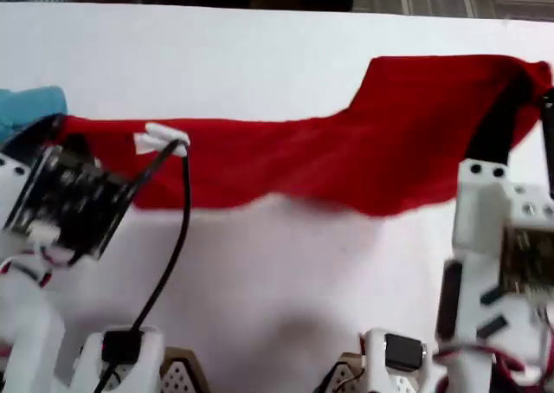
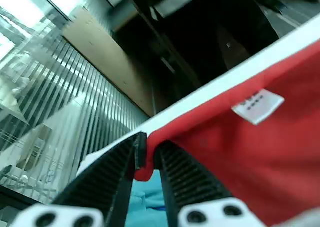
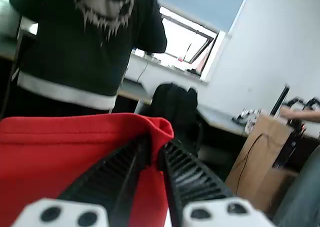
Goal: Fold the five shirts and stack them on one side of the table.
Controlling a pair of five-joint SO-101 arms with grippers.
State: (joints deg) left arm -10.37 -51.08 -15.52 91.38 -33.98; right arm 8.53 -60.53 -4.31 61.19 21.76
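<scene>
**A:** so what's around besides the main stuff?

**B:** white table (image 1: 260, 55), takes up most of the high view. the left wrist view catches a wall of vertical slats (image 2: 65, 112) with a brown panel (image 2: 100, 52) beside them.

**A:** and the right wrist view?

**B:** a window (image 3: 185, 42), pale wall (image 3: 270, 47), a desk (image 3: 220, 118) with a black lump (image 3: 172, 104) in front of it. maybe a backpack, hard to tell. brown box (image 3: 255, 157) near it.

the shirt (image 1: 346, 164) is plain red with a white tag (image 1: 160, 139), the table (image 1: 260, 55) white, the cloth (image 1: 30, 103) teal.
</scene>
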